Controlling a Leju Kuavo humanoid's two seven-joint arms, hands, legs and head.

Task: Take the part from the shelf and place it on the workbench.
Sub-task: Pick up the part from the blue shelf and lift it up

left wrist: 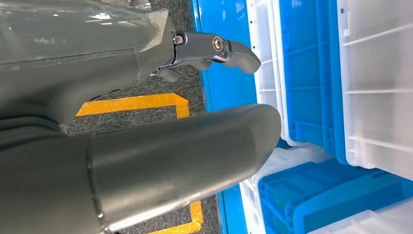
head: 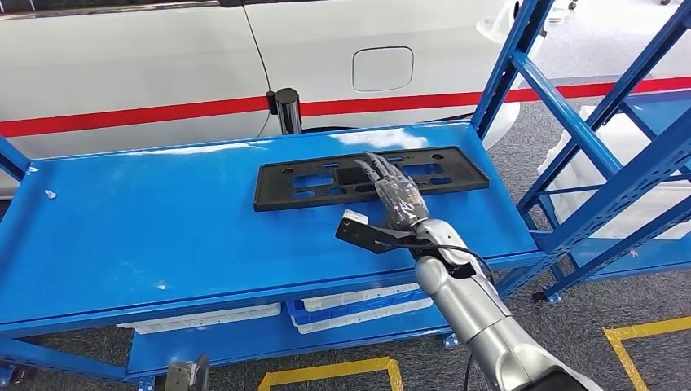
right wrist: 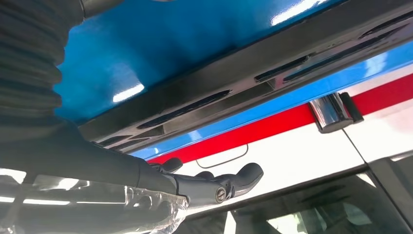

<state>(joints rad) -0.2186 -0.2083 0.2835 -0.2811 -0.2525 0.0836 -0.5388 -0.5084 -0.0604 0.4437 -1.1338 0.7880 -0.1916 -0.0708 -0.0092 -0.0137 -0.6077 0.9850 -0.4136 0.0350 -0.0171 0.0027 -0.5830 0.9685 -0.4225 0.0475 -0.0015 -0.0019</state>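
The part (head: 310, 183) is a long flat black plastic frame with cut-outs, lying on the blue shelf top (head: 147, 220) toward its far right. My right hand (head: 397, 195) reaches over the part's middle with its fingers stretched out and spread, holding nothing. The right wrist view shows the part (right wrist: 272, 63) close by, with my right hand (right wrist: 214, 185) stretched out a short way off its surface. My left hand (left wrist: 146, 146) hangs low beside the shelf's lower level, its fingers (left wrist: 214, 48) apart and holding nothing.
A white car (head: 163, 65) with a red stripe stands right behind the shelf. White and blue bins (head: 358, 305) sit on the lower level (left wrist: 311, 73). Another blue rack (head: 619, 138) rises at the right. Yellow tape (head: 326, 373) marks the grey floor.
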